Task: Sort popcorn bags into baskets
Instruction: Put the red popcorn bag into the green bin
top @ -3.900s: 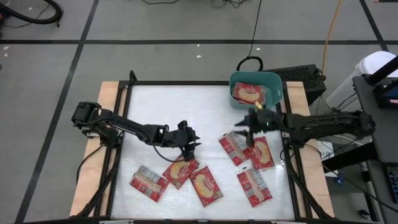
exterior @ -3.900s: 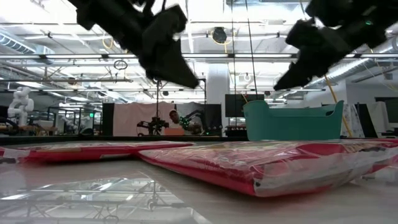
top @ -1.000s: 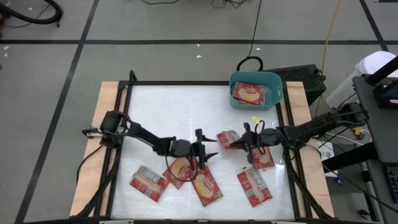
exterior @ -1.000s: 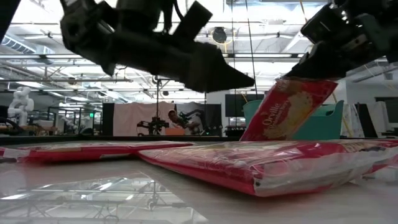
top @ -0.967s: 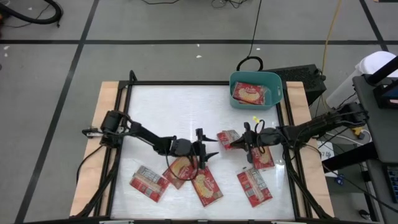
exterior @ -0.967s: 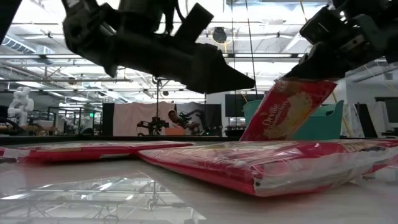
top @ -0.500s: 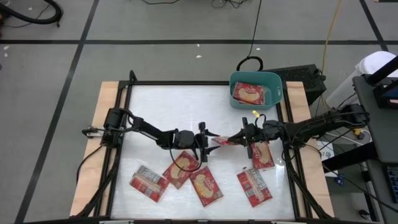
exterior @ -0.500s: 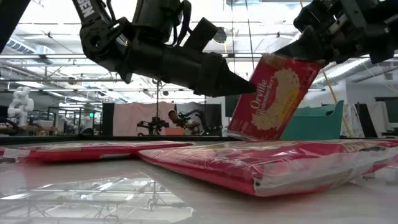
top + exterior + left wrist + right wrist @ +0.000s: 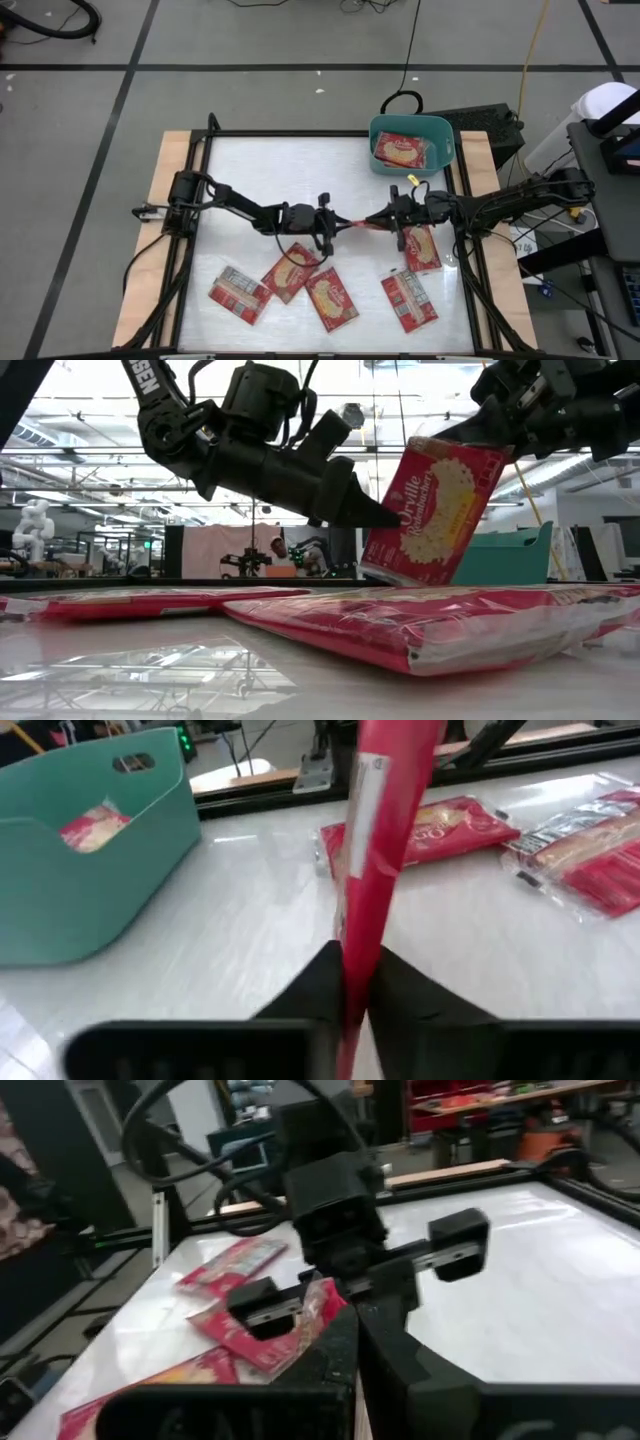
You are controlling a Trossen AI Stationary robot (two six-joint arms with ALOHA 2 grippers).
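near: loose popcorn bags (image 9: pixel 330 297) flat on worktop (image 9: pixel 270 180), 6 o'clock | mid: left hand (image 9: pixel 332 226) and right hand (image 9: pixel 385 217) both clamp one raised bag (image 9: pixel 432 512), edge-on from above | far: basket (image 9: pixel 441 128), 1 o'clock, contents partly hidden

**Packet held between two grippers at mid-desk**

The left gripper (image 9: pixel 335 226) and right gripper (image 9: pixel 378 219) face each other, both pinching one popcorn bag (image 9: pixel 432 510) above the desk (image 9: pixel 270 170). Behind the right gripper sits the basket (image 9: pixel 440 128); other bags (image 9: pixel 331 297) lie before both grippers.
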